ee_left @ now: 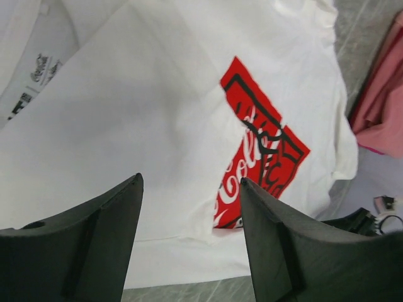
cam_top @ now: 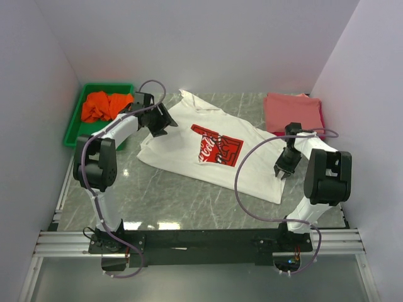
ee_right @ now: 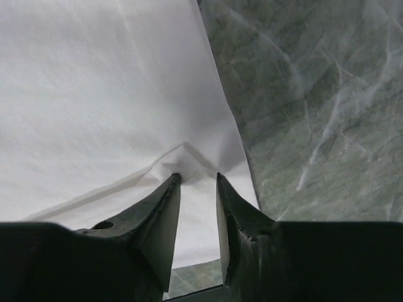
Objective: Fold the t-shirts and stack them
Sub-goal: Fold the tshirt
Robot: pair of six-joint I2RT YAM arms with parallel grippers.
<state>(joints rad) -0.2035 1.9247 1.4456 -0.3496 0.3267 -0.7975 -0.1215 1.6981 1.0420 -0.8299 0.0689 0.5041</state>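
1. White t-shirt (cam_top: 170, 151): spread out and print-up in the middle of the grey marbled surface (cam_top: 164, 195), set at a slant, bare surface along its near edge.
2. At the shirt's near right corner: right fingers (ee_right: 157, 220) lowered onto the cloth, drawn close together, with a small raised pucker of the white cloth between the tips, not yet pinched. Bare surface just to the right of the cloth in the right wrist view.
3. Toward the shirt's middle: red square print (cam_top: 217, 146) with black and white lettering, creased and partly hidden by a fold, slightly right of centre.
4. Over the shirt's far left part: left fingers (ee_left: 94, 233) held well apart, nothing between them, hanging above the cloth without touching it. Seen through the gap in the left wrist view: white cloth and part of the red print.
5. Beyond the shirt's far right side: salmon-pink t-shirt (cam_top: 291, 110), folded flat, apart from the white cloth, with a red t-shirt (cam_top: 322, 116) showing only as a thin strip along its right edge.
6. Beyond the shirt's far left side: green tray (cam_top: 74, 123) in the back left corner, holding an orange t-shirt (cam_top: 104, 106) crumpled in a heap.
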